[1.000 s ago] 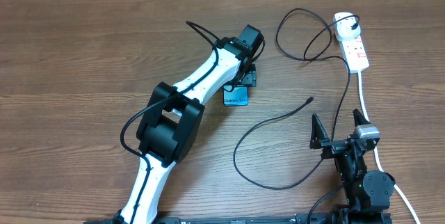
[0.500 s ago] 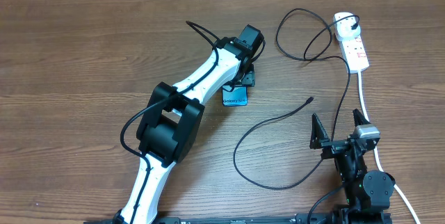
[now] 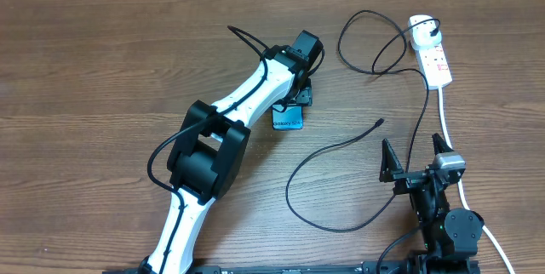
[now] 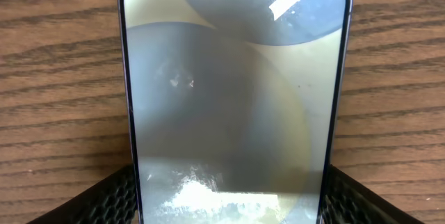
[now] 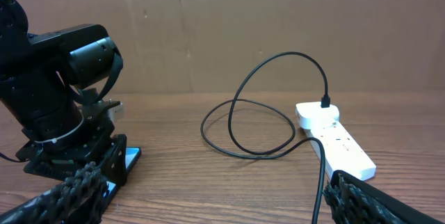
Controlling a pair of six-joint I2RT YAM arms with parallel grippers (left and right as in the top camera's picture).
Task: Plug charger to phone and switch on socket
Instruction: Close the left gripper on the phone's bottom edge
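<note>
The phone (image 4: 229, 99) lies flat on the wooden table, filling the left wrist view with its screen up. My left gripper (image 4: 226, 203) straddles its near end, a black finger (image 4: 104, 196) pressed against each long edge, shut on it. From overhead only the phone's blue end (image 3: 288, 119) shows below the left gripper (image 3: 295, 104). The charger (image 3: 332, 145) loops across the table, its plug end in the socket (image 3: 433, 53) and its connector tip (image 3: 379, 122) lying free. My right gripper (image 3: 417, 165) stands open and empty, just below that tip.
The socket's thick white lead (image 3: 447, 125) runs down past the right arm. From the right wrist, the charger loop (image 5: 243, 113) and socket (image 5: 341, 147) lie ahead at right, the left arm's head (image 5: 62, 113) at left. A brown wall backs the table.
The left jaws have drawn in a little against the phone's edges, and the phone's visible end has shifted very slightly. The right arm and the charger have not moved.
</note>
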